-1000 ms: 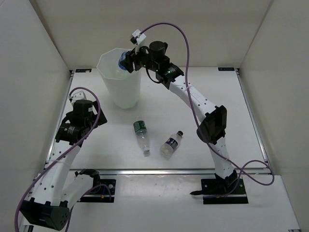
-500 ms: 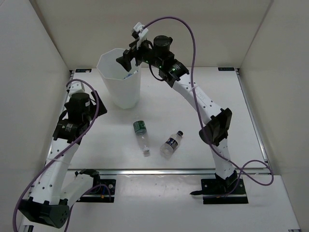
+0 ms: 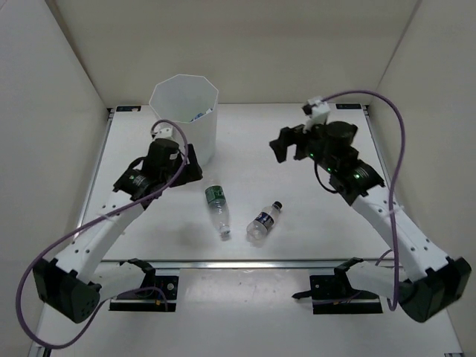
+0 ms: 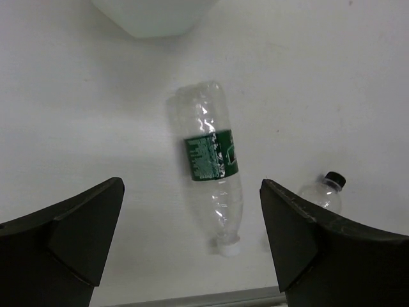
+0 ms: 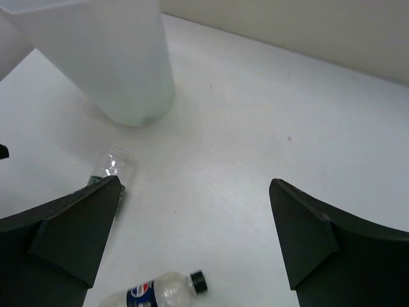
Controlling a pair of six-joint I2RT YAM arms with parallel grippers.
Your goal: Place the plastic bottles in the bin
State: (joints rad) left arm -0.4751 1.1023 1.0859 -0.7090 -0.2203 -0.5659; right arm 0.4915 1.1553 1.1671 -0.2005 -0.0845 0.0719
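Observation:
The tall white bin [image 3: 184, 111] stands at the back left, and a bit of a bottle with blue [image 3: 198, 116] shows inside it. Two clear plastic bottles lie on the table: one with a green label [image 3: 216, 208] [image 4: 211, 173] and one with a dark label and black cap [image 3: 264, 221] [image 5: 160, 291]. My left gripper [image 3: 190, 166] [image 4: 192, 185] hovers open just left of the green-label bottle, which lies between its fingers in the left wrist view. My right gripper [image 3: 286, 149] [image 5: 195, 185] hangs open and empty, to the right of the bin and above the table.
The bin's base [image 4: 153, 13] sits just beyond the green-label bottle, whose clear end [image 5: 108, 166] shows below the bin's wall [image 5: 108, 57] in the right wrist view. White walls enclose the table on three sides. A metal rail [image 3: 245, 262] runs along the near edge.
My right gripper opened over the bin and let its bottle fall in, then swung away to the right. My left arm moved forward and right toward the green-label bottle.

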